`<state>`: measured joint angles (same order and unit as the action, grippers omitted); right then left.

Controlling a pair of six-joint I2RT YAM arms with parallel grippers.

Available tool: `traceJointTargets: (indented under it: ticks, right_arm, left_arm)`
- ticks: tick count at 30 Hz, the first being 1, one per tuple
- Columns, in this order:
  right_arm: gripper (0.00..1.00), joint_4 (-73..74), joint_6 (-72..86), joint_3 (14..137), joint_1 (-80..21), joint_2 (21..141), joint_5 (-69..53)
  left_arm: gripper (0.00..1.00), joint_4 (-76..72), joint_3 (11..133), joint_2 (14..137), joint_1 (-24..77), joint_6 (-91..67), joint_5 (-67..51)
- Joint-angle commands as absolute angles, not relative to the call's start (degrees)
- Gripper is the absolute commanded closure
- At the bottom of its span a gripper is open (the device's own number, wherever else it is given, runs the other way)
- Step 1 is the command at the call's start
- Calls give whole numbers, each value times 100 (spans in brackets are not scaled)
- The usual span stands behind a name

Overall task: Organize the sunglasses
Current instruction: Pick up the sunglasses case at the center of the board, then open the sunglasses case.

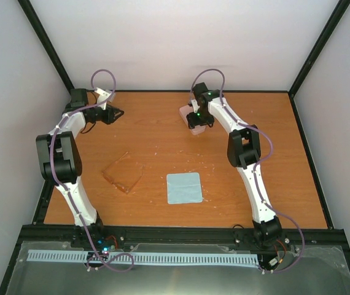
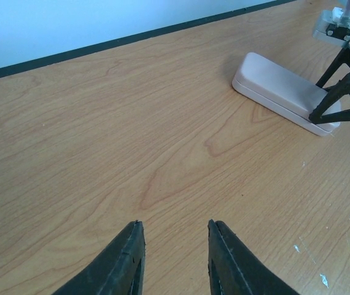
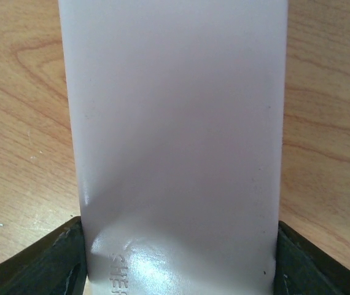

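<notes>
One pair of sunglasses (image 1: 123,174), see-through amber-brown, lies flat on the wood-grain counter (image 1: 163,141), left of centre and near. One flat, light blue square cloth (image 1: 184,187) lies apart on its right. One smooth, glossy pink case (image 3: 175,123), oblong and rounded, sits far. Its embossed letters (image 3: 116,270) are cut off. The right end effector (image 3: 180,224) clamps its sides. The left end effector (image 2: 174,224) is open and empty

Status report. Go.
Left gripper open, empty. Right gripper closed on pink case. Sunglasses untouched on table, beside blue cloth. Nothing blocking them.
</notes>
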<state>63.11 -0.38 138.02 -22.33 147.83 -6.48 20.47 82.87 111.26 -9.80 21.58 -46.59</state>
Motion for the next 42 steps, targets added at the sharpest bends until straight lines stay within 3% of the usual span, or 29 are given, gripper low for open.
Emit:
traceJointTargets:
  ticks: [1, 7, 10, 13, 19, 30, 36, 42]
  right_arm:
    - [58, 6475, -4, 13882, -2266, 14862, -824]
    - [78, 6437, 185, 13418, -2265, 14279, -1619]
    - [84, 6295, 193, 12990, -2268, 13798, -2558]
    - [97, 6133, 165, 12459, -2259, 13316, -3695]
    - [97, 5592, 484, 11770, -2259, 12790, -5402]
    - [97, 4554, 1410, 11900, -2275, 12748, -5263]
    - [97, 4055, 1783, 11922, -2382, 12778, -5285]
    - [97, 3873, 1873, 11921, -2468, 12762, -5429]
  left_arm:
    - [69, 2049, 8621, 11205, -991, 2216, -4823]
    - [68, 2108, 8771, 11159, -681, 2579, -5085]
    - [70, 2103, 8877, 11120, -434, 2591, -5340]
    - [75, 1869, 8891, 11053, -252, 2276, -5746]
    - [84, 1304, 8672, 10926, 82, 1836, -6488]
    - [88, 306, 8347, 10634, 284, 1149, -7094]
    - [99, 137, 8227, 10556, 423, 1138, -7431]
    - [99, -38, 8137, 10571, 508, 1141, -7453]
